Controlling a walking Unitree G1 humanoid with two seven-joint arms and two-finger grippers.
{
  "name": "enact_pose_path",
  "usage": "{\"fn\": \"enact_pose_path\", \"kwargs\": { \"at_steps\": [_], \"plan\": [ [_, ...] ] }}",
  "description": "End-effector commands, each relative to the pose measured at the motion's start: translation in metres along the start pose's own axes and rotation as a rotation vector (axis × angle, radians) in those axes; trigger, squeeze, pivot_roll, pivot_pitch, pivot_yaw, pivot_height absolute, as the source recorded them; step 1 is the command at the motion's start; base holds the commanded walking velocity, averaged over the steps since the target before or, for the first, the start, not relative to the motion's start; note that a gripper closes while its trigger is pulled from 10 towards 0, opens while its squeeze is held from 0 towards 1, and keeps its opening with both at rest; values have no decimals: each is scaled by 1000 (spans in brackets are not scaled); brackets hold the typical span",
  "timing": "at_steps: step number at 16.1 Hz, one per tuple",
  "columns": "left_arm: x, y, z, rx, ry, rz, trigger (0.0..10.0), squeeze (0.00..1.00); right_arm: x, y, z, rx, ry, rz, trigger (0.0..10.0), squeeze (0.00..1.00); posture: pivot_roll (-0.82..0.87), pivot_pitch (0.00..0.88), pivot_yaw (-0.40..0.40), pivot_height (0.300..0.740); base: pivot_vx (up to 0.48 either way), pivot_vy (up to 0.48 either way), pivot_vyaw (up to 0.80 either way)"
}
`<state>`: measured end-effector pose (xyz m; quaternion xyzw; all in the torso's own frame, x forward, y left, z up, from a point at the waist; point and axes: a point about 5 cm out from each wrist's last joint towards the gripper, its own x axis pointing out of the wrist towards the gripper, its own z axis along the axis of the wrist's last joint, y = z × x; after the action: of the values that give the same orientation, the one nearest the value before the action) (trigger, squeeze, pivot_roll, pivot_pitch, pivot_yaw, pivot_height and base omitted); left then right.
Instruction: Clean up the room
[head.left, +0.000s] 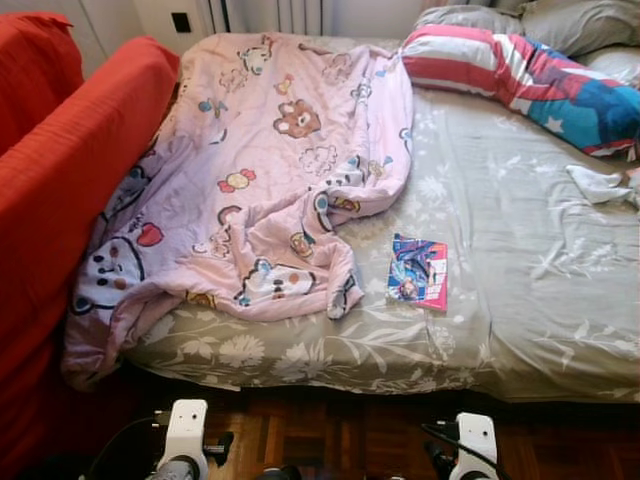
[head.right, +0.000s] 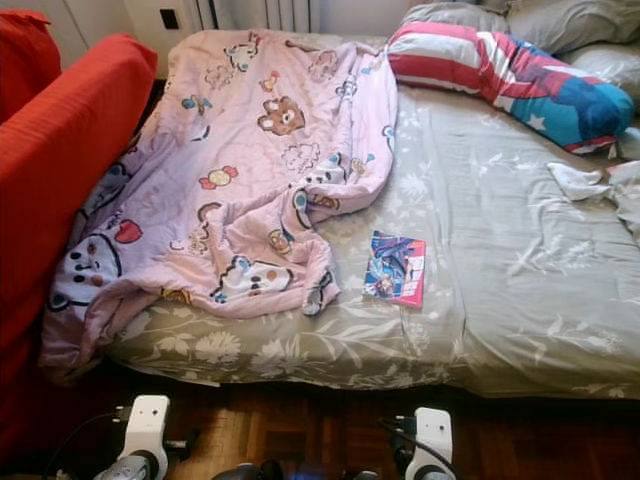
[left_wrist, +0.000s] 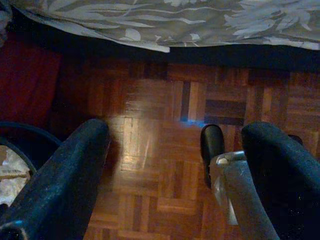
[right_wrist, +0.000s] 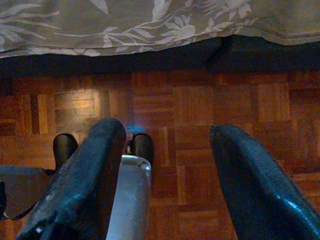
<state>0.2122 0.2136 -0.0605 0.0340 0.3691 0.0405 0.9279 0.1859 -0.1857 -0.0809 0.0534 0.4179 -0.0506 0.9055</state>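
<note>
bed (head.left: 520, 260) | pink blanket (head.left: 260, 170) heaped on its left half | booklet (head.left: 419, 272) beside blanket | left gripper (left_wrist: 175, 165), right gripper (right_wrist: 167, 170) low before bed, fingers apart, empty

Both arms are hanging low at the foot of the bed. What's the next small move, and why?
Probably raise the right gripper toward the small colourful booklet lying loose on the grey floral sheet, just right of the crumpled pink blanket. Both grippers hang open over the parquet floor, holding nothing, and the booklet lies near the bed's front edge.
</note>
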Motion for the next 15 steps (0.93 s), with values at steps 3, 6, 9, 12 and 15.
{"fn": "enact_pose_path", "kwargs": {
  "at_steps": [3, 6, 9, 12, 15],
  "plan": [
    [-2, -1, -7, -15, 15, -9, 10000, 0, -2, -2, -9, 12, 27, -10, 10000, 0, 140, 207, -19, 740, 84, 0, 0],
    [-2, -1, -7, -18, 12, -11, 10000, 0, -2, -3, -8, 34, 18, -17, 10000, 0, 138, 204, -18, 740, 305, 0, 0],
    [-2, -2, -6, -18, 12, -12, 10000, 0, -2, -3, -9, 50, 27, -22, 10000, 0, 139, 206, -17, 740, 307, 0, -410],
    [-2, -2, -6, -20, 12, -11, 10000, 0, -2, -3, -7, 46, 19, -20, 10000, 0, 141, 205, -16, 740, 314, 0, 0],
    [-2, -2, -6, -20, 13, -10, 10000, 0, -1, -2, -5, 50, 10, -18, 10000, 0, 141, 208, -16, 740, 328, 0, 0]
  ]
}}
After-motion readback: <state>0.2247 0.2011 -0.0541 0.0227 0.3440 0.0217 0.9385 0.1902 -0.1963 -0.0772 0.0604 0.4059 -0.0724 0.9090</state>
